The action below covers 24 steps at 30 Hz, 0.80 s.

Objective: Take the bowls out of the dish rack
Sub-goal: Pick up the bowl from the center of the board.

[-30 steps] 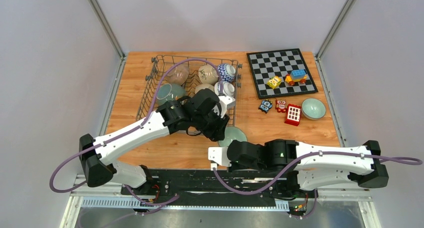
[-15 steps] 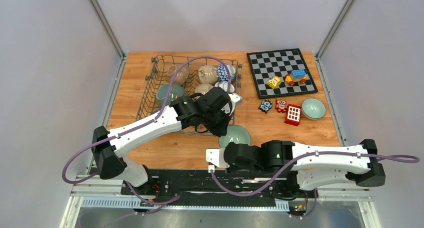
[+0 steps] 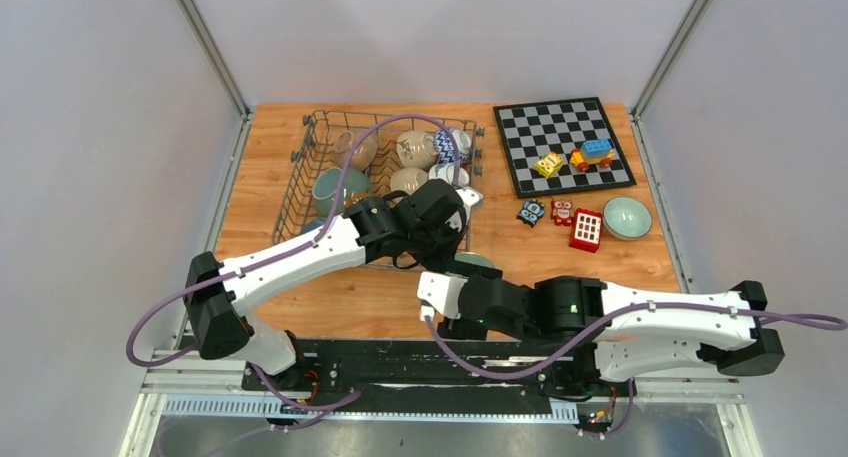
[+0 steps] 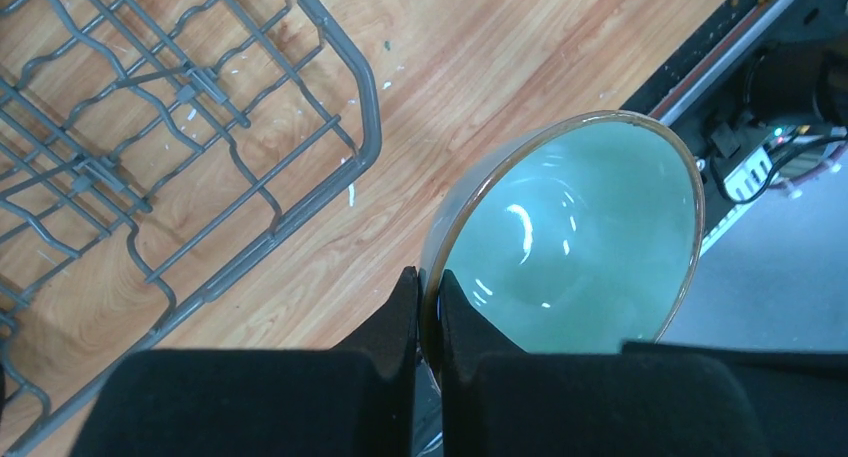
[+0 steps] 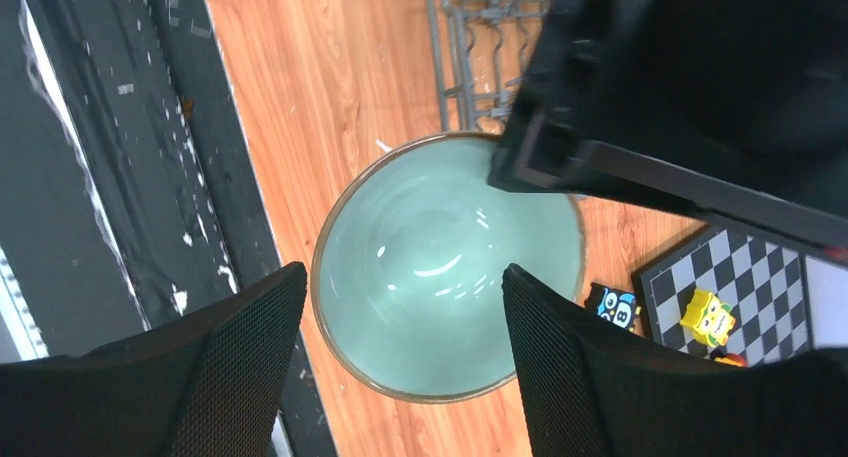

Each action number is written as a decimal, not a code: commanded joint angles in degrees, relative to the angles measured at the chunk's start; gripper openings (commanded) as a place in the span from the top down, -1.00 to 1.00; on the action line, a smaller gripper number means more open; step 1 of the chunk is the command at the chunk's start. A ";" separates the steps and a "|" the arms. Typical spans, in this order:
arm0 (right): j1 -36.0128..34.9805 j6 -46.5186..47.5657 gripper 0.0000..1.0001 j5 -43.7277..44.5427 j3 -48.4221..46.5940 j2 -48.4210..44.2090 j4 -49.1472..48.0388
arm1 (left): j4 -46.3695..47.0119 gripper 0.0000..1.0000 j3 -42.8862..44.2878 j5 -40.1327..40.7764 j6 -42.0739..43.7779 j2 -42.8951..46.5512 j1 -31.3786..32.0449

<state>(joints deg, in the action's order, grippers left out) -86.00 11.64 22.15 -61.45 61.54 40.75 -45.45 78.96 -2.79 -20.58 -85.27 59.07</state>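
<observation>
- Left gripper (image 4: 428,297) is clamped shut on the rim of a pale green bowl (image 4: 570,237), one finger inside the wall and one outside.
- Right gripper (image 5: 400,277) stands wide open with nothing in its grasp. Its two mesh-textured fingers (image 5: 250,327) sit on either side of the same bowl (image 5: 430,277), and I cannot tell whether they touch it.
- From the left wrist view the bowl is tilted, its brown-edged rim facing the camera. Whether it rests on the table (image 3: 350,302) cannot be told.
- From above, only a sliver of the bowl (image 3: 478,262) shows between the two arms. It is towards the table's near edge, just outside the near right corner of the dish rack (image 3: 300,177).
- The dish rack takes up the far left part of the table. It holds a green bowl (image 3: 330,187), several beige bowls (image 3: 415,149) and a blue-and-white patterned bowl (image 3: 452,144).
- A chessboard (image 3: 530,137) lies at the far right corner with toy bricks (image 3: 593,154) on it.
- Near the table's right edge stand a second pale green bowl (image 3: 626,217), a red brick (image 3: 586,229) just beside it, and two small toy figures (image 3: 531,212).
</observation>
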 commanded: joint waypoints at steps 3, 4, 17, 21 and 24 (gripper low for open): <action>1.31 -13.10 -0.53 5.94 -3.36 -5.73 -3.07 | 9.86 1.00 -2.83 1.54 -7.48 3.34 -3.02; 2.57 -16.08 -0.53 6.20 -3.56 -6.36 -3.42 | 10.88 1.00 -4.00 2.15 -8.42 3.90 -3.81; 33.00 -43.24 -0.30 -7.43 -2.27 -5.17 2.79 | 17.15 1.00 -8.91 9.69 -18.69 8.55 -5.92; 33.65 -44.01 -0.28 -7.75 -1.15 -4.16 1.34 | 17.54 1.00 -8.95 9.03 -19.98 8.50 -5.89; 34.23 -43.99 -0.16 -8.00 -0.43 -3.22 0.70 | 17.78 1.00 -9.25 8.71 -20.33 8.61 -5.94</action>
<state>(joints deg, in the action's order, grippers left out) -53.10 -29.82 15.97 -63.09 57.69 41.36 -32.53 69.71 5.87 -38.22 -78.54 53.28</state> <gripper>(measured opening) 0.613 0.051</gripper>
